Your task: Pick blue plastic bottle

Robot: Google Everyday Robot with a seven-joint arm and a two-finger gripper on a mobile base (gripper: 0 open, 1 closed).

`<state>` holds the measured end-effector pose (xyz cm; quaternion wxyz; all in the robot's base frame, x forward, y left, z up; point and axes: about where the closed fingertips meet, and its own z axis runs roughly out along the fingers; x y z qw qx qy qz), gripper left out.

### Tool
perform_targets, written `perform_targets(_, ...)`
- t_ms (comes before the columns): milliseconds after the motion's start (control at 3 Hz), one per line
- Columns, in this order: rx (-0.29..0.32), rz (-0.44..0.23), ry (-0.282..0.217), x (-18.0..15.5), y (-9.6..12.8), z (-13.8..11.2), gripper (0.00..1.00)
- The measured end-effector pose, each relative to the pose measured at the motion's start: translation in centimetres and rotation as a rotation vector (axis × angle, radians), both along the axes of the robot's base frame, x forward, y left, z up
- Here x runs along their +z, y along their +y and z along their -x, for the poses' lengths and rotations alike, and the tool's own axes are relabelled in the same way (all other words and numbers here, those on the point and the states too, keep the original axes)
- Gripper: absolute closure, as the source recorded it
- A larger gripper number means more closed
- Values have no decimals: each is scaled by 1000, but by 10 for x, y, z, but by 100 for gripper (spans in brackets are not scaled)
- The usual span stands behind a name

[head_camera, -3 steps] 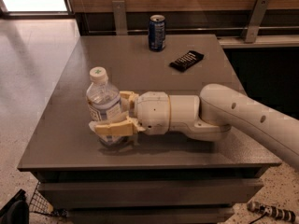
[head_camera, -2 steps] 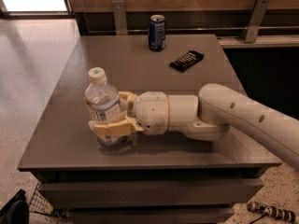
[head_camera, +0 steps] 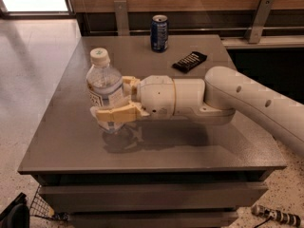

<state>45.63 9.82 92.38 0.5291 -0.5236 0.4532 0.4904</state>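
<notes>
The blue plastic bottle (head_camera: 105, 87) stands upright near the front left of the table (head_camera: 61, 146). The gripper (head_camera: 110, 99) comes in from the side and is low, so it meets the wide middle of the bottle and not the thin white cap. Its fingers (head_camera: 116, 113) are closed on the bottle, one in front and one behind. That looks like a good hold for lifting it straight up. It is hard to tell if the bottom of the bottle touches the table or is just above it.

The big white arm (head_camera: 247, 99) lies over the right side of the table. A dark blue can (head_camera: 159, 32) stands at the back, well apart from the bottle. A flat black packet (head_camera: 189, 61) lies near the can. Nothing is in the way above the bottle.
</notes>
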Motion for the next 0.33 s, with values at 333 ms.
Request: perform_targets(333,-4,-6,-42,31,-6,-6,100)
